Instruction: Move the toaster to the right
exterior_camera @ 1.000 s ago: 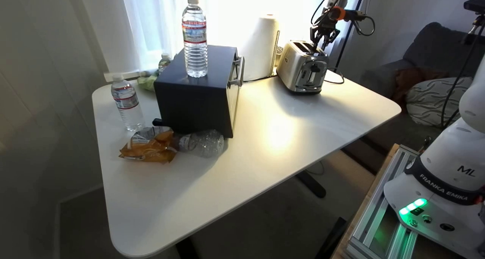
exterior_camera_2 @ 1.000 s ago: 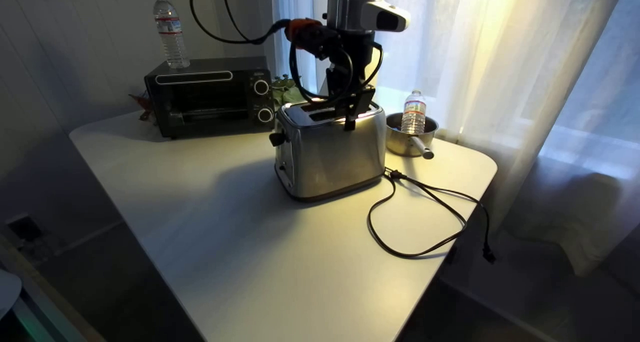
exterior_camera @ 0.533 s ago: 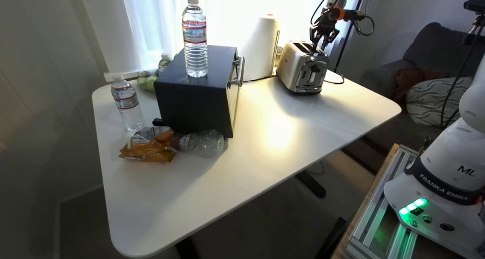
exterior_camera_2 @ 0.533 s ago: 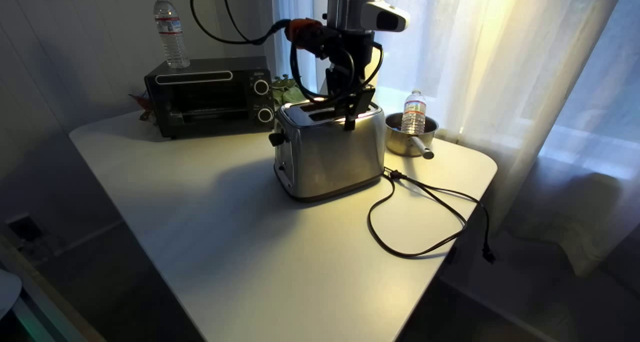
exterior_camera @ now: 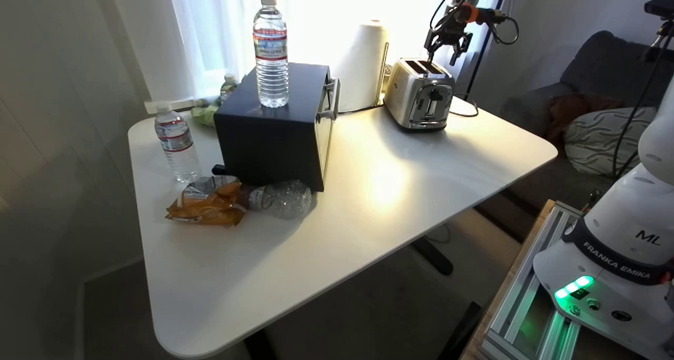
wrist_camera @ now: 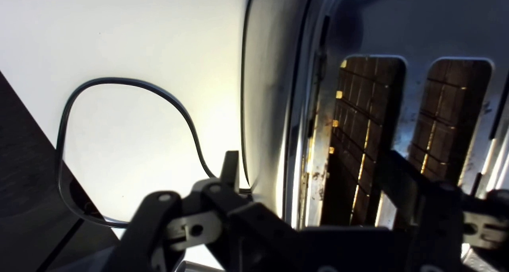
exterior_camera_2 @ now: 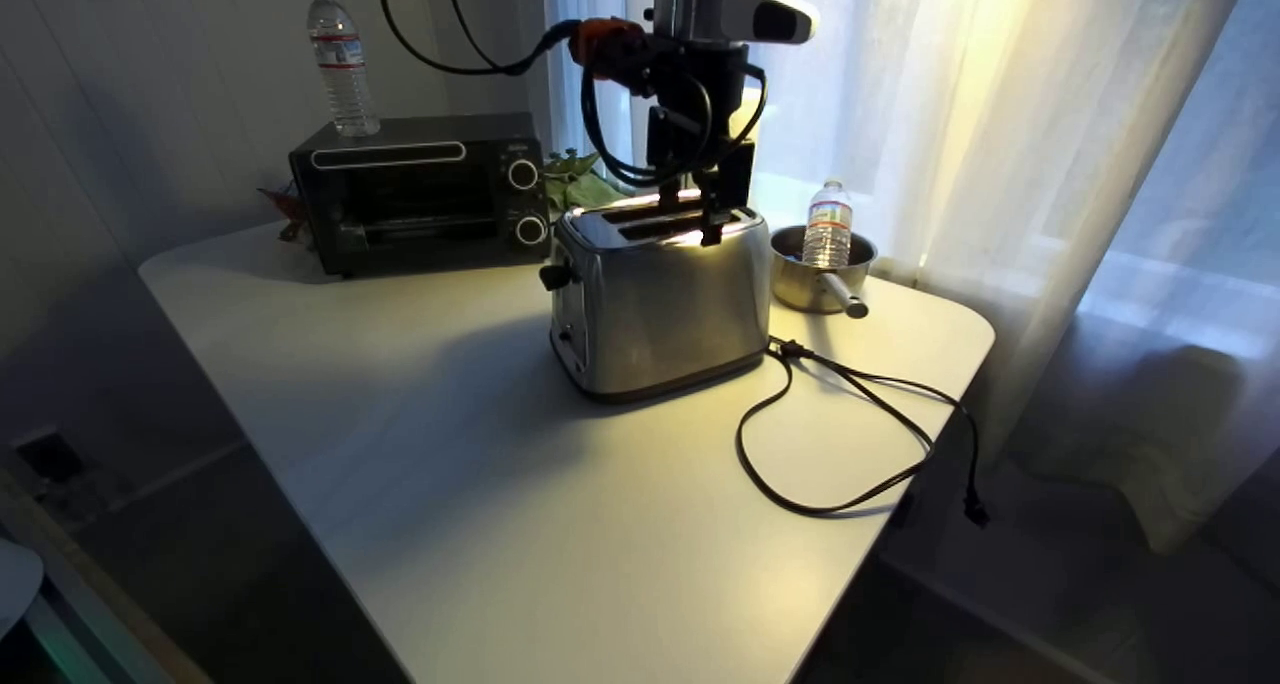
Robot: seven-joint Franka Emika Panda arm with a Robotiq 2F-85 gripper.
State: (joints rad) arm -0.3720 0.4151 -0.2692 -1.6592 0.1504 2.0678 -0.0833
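My claw (exterior_camera: 442,61) has risen and spread; it gapes over the toaster (exterior_camera_2: 680,314), one finger above the top, the other past the side; the toaster stands upright on the white table (exterior_camera_2: 560,534), a cord (wrist_camera: 113,80) looped beside it; the black oven (exterior_camera_2: 420,196) sits farther off.

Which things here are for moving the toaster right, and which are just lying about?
For the job: toaster; gripper, open; cord, seemingly the toaster's.

Just lying about: oven; bottles, one in the pot; paper roll; orange bag; greens.
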